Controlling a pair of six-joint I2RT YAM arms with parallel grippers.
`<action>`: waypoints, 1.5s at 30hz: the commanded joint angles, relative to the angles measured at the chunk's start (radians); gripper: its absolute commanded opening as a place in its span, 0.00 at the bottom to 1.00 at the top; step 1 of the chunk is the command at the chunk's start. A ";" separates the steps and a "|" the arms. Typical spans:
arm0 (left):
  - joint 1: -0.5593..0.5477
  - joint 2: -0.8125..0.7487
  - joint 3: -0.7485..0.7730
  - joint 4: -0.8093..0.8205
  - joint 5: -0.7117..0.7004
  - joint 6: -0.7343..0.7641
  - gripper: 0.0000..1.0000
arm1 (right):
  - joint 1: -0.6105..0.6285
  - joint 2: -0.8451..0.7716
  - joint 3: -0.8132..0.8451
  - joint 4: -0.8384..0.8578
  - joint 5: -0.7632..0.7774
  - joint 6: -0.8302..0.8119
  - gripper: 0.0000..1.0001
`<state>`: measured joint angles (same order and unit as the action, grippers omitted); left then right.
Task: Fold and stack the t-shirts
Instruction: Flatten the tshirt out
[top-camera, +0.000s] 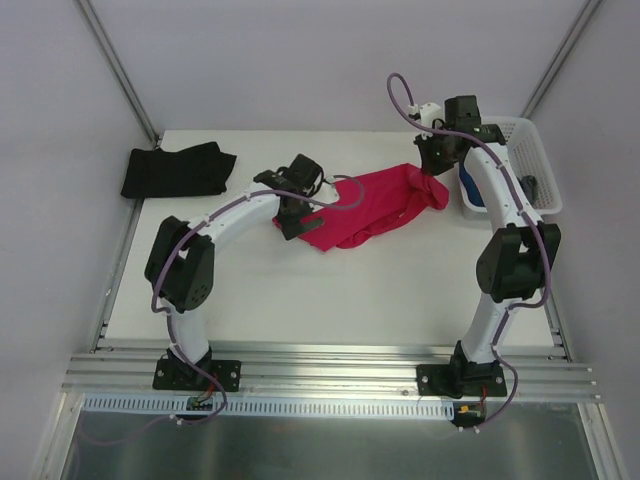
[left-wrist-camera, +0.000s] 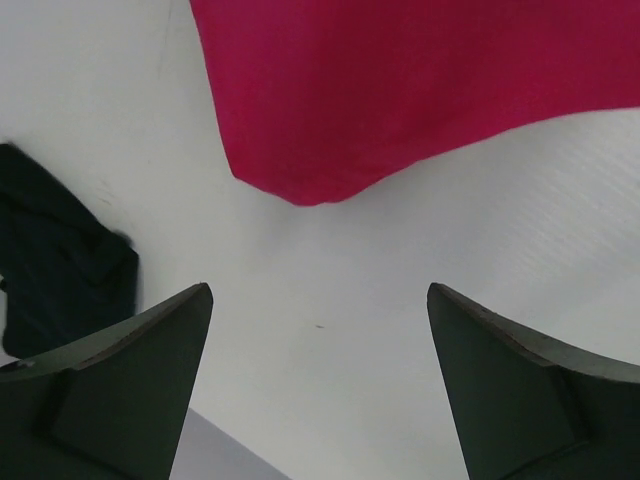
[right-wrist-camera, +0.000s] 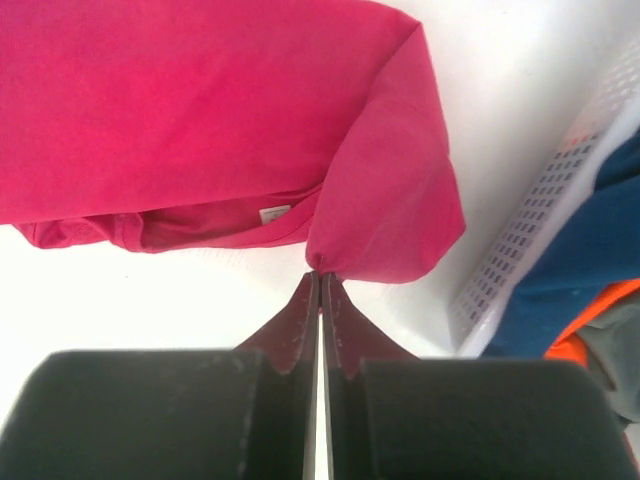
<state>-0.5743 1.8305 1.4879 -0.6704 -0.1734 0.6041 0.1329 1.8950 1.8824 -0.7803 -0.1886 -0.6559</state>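
A crimson-pink t-shirt (top-camera: 375, 205) lies crumpled at the middle back of the table, its white neck label (right-wrist-camera: 273, 214) showing. My right gripper (right-wrist-camera: 320, 274) is shut on a pinch of its right edge (top-camera: 435, 190). My left gripper (left-wrist-camera: 320, 295) hangs open a hand's width above the bare table, a short way off the shirt's left corner (left-wrist-camera: 300, 185), with nothing between its fingers. A black t-shirt (top-camera: 177, 168) lies folded at the far left (left-wrist-camera: 60, 270). Blue (right-wrist-camera: 590, 260), orange (right-wrist-camera: 590, 315) and grey cloth sit in the basket.
A white plastic lattice basket (top-camera: 540, 165) stands at the table's back right edge, close beside my right arm. Grey walls close in the table on the left, back and right. An aluminium rail (top-camera: 330, 370) runs along the near edge.
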 joint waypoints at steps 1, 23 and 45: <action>-0.102 0.051 0.078 0.074 -0.149 0.085 0.90 | 0.017 -0.083 -0.016 0.010 0.008 -0.011 0.01; -0.332 0.119 0.031 0.058 0.020 -0.161 0.81 | 0.017 -0.109 -0.025 0.016 0.005 0.009 0.01; -0.202 0.363 0.311 0.080 -0.041 -0.162 0.00 | -0.021 -0.182 -0.143 0.049 0.015 0.024 0.01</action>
<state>-0.7765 2.2189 1.7657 -0.5800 -0.1749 0.4328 0.1226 1.7679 1.7355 -0.7586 -0.1791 -0.6437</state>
